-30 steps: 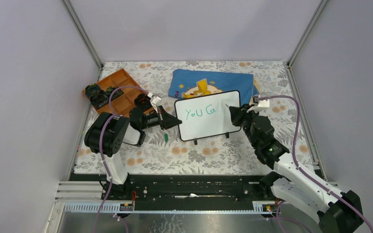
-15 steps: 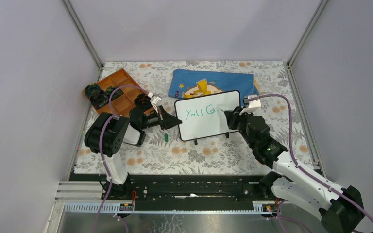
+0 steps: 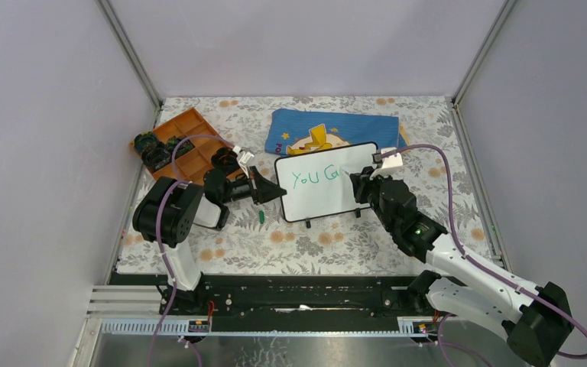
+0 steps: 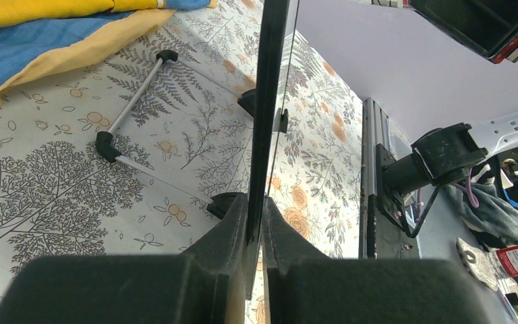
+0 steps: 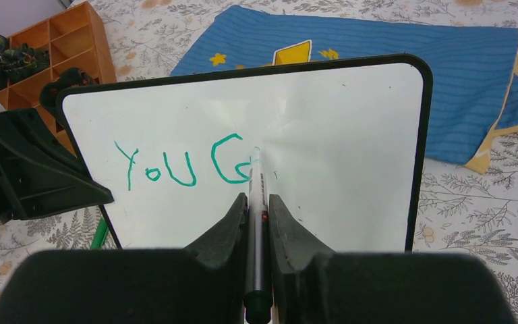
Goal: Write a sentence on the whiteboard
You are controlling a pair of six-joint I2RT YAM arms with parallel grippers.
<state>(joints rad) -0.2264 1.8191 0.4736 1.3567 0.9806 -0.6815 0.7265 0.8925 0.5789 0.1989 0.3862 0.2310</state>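
Whiteboard (image 3: 325, 200): upright mid-table, toward the far edge, in front of blue cloth (image 3: 336, 126)
Left gripper (image 4: 260, 202): pinching its left edge
Right gripper (image 5: 257, 202): pinching marker (image 5: 256, 177), tip on board beside the sentence (image 5: 179, 182), reading "YoU G"
Orange tray (image 3: 191, 138): far-left corner

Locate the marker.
In the right wrist view the marker sits centre frame, pinched between the fingers of the right gripper, its tip at the whiteboard just right of the green letters.

Whiteboard (image 3: 317, 197) at centre on table (image 3: 306, 245); cloth (image 3: 351, 125) behind; tray (image 3: 196, 125) upper left; left gripper (image 3: 278, 191) on its left edge; marker (image 5: 255, 177) in right gripper (image 3: 354, 183) against its face.
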